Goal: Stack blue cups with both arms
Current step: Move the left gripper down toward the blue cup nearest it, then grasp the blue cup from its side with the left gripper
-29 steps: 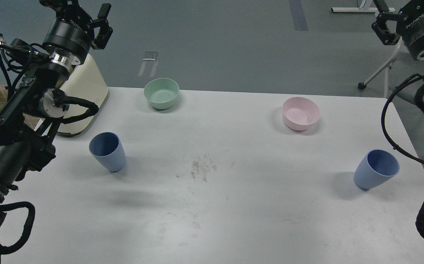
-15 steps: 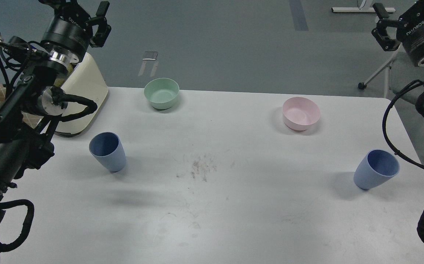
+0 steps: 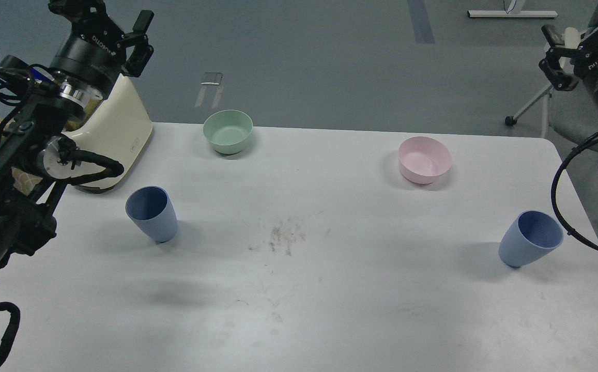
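Two blue cups stand upright and apart on the white table point(image 3: 299, 310). The left cup point(image 3: 152, 214) is at the left-middle, the right cup point(image 3: 530, 245) near the right edge. My left gripper point(image 3: 108, 18) is high at the upper left, far behind and above the left cup. Its fingers are spread and hold nothing. My right gripper point(image 3: 585, 36) is high at the upper right, well behind the right cup and partly cut off by the frame edge. Its one visible finger point(image 3: 554, 41) is splayed outward, and it holds nothing.
A mint-green bowl point(image 3: 227, 132) sits at the back left-centre and a pink bowl point(image 3: 425, 160) at the back right. A cream appliance point(image 3: 118, 139) stands at the table's back left corner, under my left arm. Chair legs point(image 3: 531, 103) show on the floor beyond the right corner.
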Controlling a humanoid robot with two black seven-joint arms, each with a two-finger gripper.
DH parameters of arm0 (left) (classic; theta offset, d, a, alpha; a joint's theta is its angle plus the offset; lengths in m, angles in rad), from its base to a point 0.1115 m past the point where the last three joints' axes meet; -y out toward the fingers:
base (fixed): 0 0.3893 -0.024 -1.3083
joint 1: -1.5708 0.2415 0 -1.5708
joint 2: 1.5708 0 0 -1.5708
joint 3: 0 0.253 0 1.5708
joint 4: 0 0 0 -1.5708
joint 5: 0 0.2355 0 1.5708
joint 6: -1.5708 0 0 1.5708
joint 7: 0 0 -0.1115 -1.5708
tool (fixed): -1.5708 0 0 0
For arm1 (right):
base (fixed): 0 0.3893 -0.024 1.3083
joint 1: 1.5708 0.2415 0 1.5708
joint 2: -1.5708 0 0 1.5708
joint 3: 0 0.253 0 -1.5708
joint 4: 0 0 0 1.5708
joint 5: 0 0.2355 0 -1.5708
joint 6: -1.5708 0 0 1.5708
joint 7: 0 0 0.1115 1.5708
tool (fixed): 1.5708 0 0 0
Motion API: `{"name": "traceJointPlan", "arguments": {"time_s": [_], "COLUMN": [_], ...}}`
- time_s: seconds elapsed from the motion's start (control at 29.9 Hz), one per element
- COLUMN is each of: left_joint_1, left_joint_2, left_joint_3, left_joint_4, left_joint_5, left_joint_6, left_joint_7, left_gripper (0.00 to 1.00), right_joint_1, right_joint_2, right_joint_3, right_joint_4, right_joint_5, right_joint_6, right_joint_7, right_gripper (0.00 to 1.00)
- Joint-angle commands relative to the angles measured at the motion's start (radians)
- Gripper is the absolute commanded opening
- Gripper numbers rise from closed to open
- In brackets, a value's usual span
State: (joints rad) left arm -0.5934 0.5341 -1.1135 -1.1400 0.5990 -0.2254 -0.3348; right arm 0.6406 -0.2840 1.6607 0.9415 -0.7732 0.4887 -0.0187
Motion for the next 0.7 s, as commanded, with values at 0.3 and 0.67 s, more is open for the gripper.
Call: {"name": "traceJointPlan", "arguments": {"time_s": [0.3, 0.67], "left_joint_1": [0.243, 0.360], "left_joint_2": [0.369, 0.449], "left_joint_3": [0.093, 0.104], "left_joint_4": [-0.241, -0.234], "left_joint_5": [0.751, 1.274], "left_joint_6": [0.005, 0.046], "left_joint_7": [-0.125, -0.128], "left_gripper": [0.88, 0.84], "right_joint_1": [-0.099, -0.118], "right_joint_2": [-0.018, -0.018], "right_joint_3": [0.065, 0.077], "right_joint_4": [0.057, 0.089], "right_joint_5": [0.003, 0.005], "right_joint_6": [0.000, 0.000], "right_joint_7": [0.017, 0.039], "right_gripper": [1.00, 1.00]}}
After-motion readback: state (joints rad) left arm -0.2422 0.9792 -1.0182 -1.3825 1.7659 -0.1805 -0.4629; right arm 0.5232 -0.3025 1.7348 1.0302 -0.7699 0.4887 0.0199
